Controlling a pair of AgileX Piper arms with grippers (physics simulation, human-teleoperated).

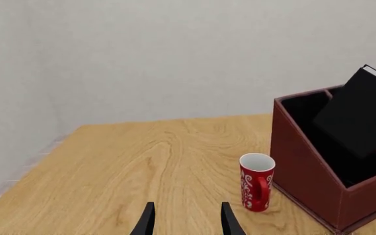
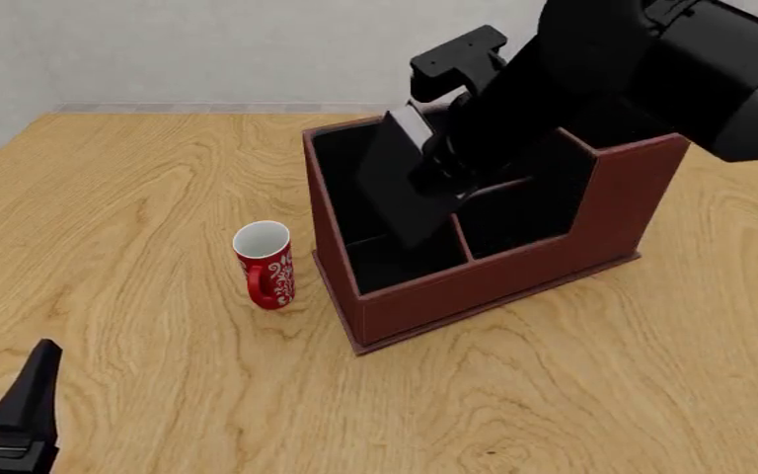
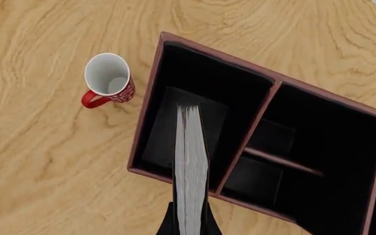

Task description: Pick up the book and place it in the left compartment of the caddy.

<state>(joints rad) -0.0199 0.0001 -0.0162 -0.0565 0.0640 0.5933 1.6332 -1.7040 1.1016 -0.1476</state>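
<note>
The book (image 2: 399, 188), black with white page edges (image 3: 191, 156), hangs tilted, its lower end down inside the left compartment (image 3: 188, 105) of the reddish-brown caddy (image 2: 485, 286). My right gripper (image 2: 434, 166) is shut on the book's upper end; in the right wrist view its fingers (image 3: 204, 223) clamp the covers. In the left wrist view the book (image 1: 361, 110) leans over the caddy (image 1: 305, 161) wall. My left gripper (image 1: 188, 224) is open with nothing in it, low over the table's near left corner (image 2: 4, 370), well away from the caddy.
A red patterned mug (image 2: 265, 265) stands upright just left of the caddy, close to its low end wall (image 1: 256, 182). The caddy's middle sections (image 3: 273, 156) and tall end sit to the right. The wooden table (image 2: 115, 197) meets a grey wall behind.
</note>
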